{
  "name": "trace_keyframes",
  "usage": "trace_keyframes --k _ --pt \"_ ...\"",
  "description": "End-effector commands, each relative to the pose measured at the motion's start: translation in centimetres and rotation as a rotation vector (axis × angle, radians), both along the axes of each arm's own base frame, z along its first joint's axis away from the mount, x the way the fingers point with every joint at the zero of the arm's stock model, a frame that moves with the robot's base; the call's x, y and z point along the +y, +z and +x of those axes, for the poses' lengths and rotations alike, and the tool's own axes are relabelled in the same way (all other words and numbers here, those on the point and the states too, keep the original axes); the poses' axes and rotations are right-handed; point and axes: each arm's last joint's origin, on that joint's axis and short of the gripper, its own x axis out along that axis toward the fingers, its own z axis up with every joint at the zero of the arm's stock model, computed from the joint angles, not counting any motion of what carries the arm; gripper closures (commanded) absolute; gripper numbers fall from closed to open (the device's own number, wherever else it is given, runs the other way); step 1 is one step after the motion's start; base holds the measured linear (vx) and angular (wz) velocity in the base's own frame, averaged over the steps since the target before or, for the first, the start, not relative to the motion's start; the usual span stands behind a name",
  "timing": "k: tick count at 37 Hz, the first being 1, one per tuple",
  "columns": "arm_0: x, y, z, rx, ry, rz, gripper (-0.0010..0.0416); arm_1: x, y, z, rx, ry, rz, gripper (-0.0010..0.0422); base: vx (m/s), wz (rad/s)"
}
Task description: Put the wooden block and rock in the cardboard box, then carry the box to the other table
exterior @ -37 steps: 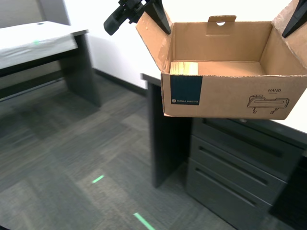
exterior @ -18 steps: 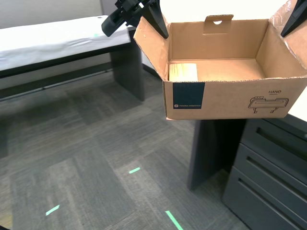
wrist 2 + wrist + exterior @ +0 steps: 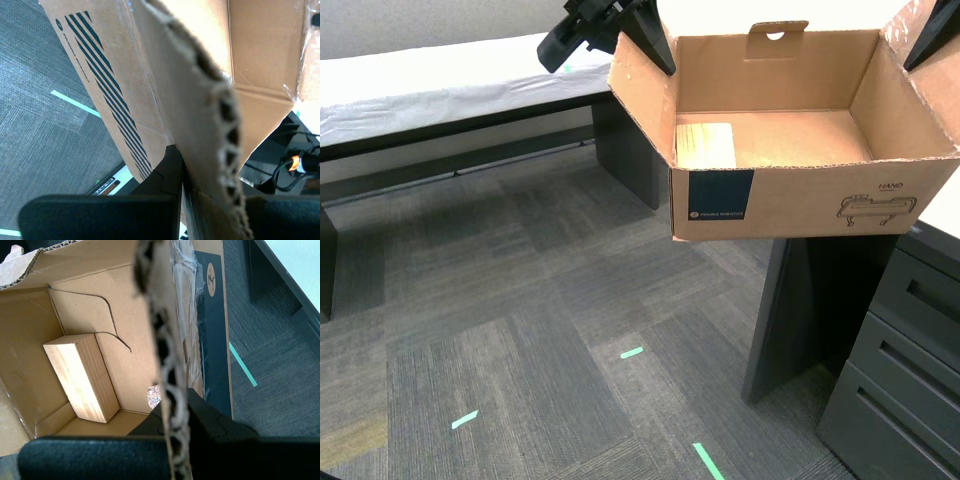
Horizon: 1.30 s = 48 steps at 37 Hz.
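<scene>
The cardboard box [image 3: 800, 205] hangs in the air, open side up, held by both side flaps. My first gripper [image 3: 176, 412] is shut on the flap at the exterior view's left [image 3: 642, 35]. My second gripper [image 3: 182, 167] is shut on the opposite flap at the exterior view's right [image 3: 928, 35]. The wooden block [image 3: 80, 377] lies flat on the box floor against a wall, also seen from outside [image 3: 705, 145]. A pinkish rough bit of the rock [image 3: 154, 396] peeks out beside the gripped flap; the exterior view hides it. The other table [image 3: 430, 85], white and wrinkled on top, stands at the exterior view's upper left.
A dark table leg [image 3: 810, 300] and grey drawers [image 3: 910, 350] stand under the box at the exterior view's right. Grey carpet [image 3: 520, 350] with green tape marks [image 3: 632, 352] spreads between the two tables.
The whole scene has slid across the exterior view, so the camera has moved: the white-topped table now reaches further in, the drawers sit further right. The box stays held the same way.
</scene>
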Motion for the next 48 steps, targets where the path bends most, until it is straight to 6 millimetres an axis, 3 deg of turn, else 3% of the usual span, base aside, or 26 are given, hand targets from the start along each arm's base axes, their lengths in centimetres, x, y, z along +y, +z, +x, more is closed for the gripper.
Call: trace_keyframes --k 1,21,34,48 --pt "0.09 0.14 0.11 -0.013 0.002 0.022 0.0406 -0.24 0.25 0.01 0.012 0.004 -0.035 0.0413 0.012 -0.025" --pt "0.08 0.14 0.11 -0.015 0.003 0.021 0.0406 -0.25 0.25 0.00 0.055 0.052 -0.034 0.0413 0.065 -0.029" --pt "0.08 0.16 0.15 -0.017 0.000 0.022 0.0406 -0.17 0.17 -0.11 -0.016 -0.041 -0.024 0.0413 0.156 0.054" --pt "0.08 0.17 0.18 -0.018 -0.005 0.024 0.0406 -0.18 0.13 0.12 -0.013 -0.022 -0.031 0.0413 0.172 0.033"
